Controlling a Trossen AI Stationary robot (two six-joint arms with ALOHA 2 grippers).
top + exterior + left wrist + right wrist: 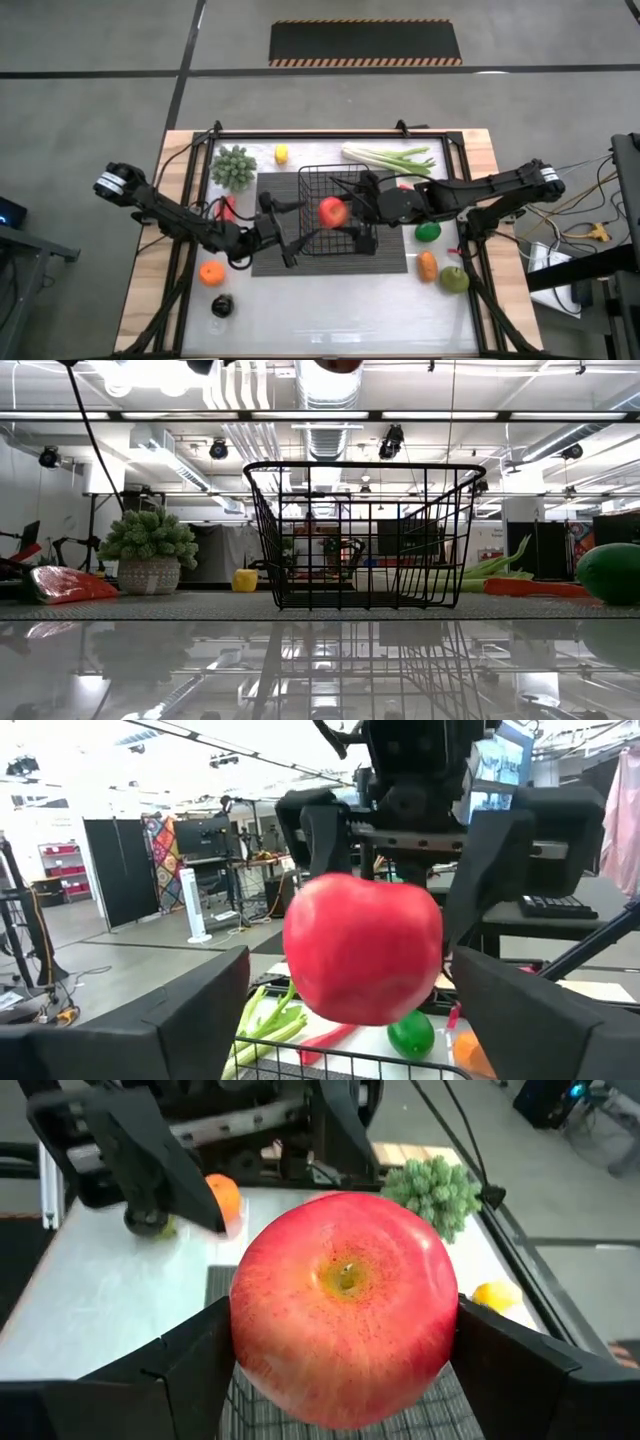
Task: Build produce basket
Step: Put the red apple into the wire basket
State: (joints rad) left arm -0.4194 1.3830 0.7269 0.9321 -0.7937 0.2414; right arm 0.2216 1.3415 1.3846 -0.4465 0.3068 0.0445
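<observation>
A red apple (333,211) is held by my right gripper (342,212) above the black wire basket (335,232). The basket stands on the dark ribbed mat (270,262) in the middle of the table. In the low view only the apple's underside (338,363) shows, well above the basket's rim (365,464). My left gripper (297,232) is open and empty at the basket's left side and faces the apple (362,945). Its fingers (180,1020) stand apart, short of the apple. My right gripper pinches the apple's two opposite sides (245,1345) between its two fingers (190,1370). The fingers come slanting down from the table's right side. The apple is lifted clear above the basket, and its dimpled end (345,1275) faces the wrist camera.
On the left are a green potted plant (233,165), a yellow piece (281,154), a red piece (228,208), an orange (211,273) and a dark piece (221,307). On the right are the leek (390,157), a green round piece (428,232), an orange piece (428,265) and a green pear (455,279).
</observation>
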